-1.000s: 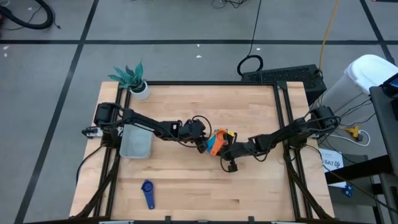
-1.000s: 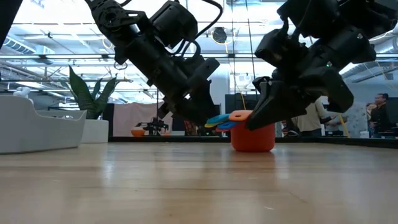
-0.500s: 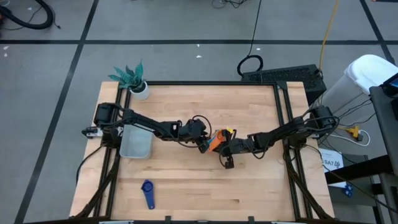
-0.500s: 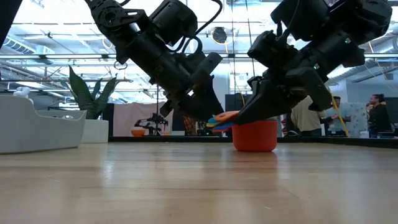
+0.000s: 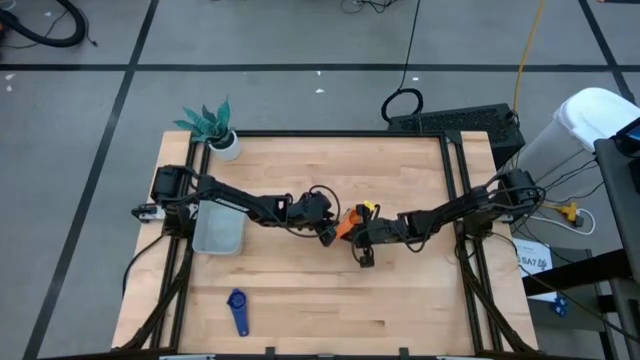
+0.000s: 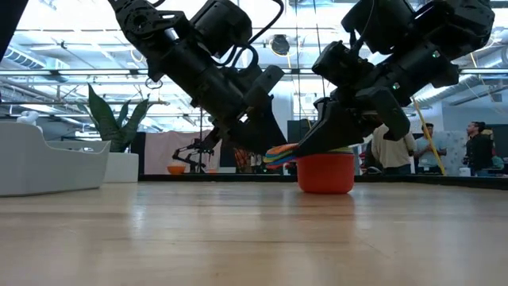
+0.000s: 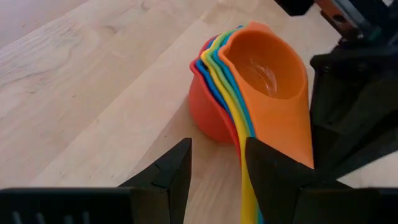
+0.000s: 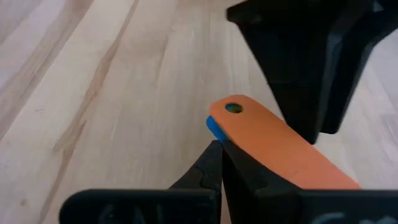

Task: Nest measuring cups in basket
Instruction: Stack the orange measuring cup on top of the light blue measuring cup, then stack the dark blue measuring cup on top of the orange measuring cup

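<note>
Several measuring cups sit nested in a stack [image 7: 249, 81] near the table's middle [image 5: 346, 224]: red at the bottom, then blue, green and yellow, with orange on top. The stack rests on the red bowl [image 6: 325, 172]. My left gripper [image 7: 214, 177] is open on the stack's left [image 5: 328, 233]. My right gripper [image 8: 221, 152] is shut at the handles' free end, on the stack's right [image 5: 356, 233]. One dark blue cup [image 5: 237, 310] lies alone near the near edge. The basket [image 5: 218, 228] lies at the left edge. My left gripper: the bundled handles [image 7: 244, 180] run along the inner side of one finger [image 7: 273, 174]; I cannot tell whether they touch. My right gripper's shut fingers come slanting down from the right at the handles' free end [image 8: 217, 129]. The orange handle [image 8: 261, 140] lies over one finger [image 8: 245, 180]. Whether anything is pinched cannot be told.
A white plant pot [image 5: 226, 145] stands at the far left corner. Black frame rails run along the table's left and right sides. Bare wood lies toward the near edge [image 5: 330, 310]. People stand in the room beyond the table [image 6: 476, 151].
My right gripper has moved toward the table's left, closer to my left gripper, and risen slightly at the handles. The handles, fanned out a second ago, now lie gathered and dip toward the left gripper. The red bowl has stayed on the table.
</note>
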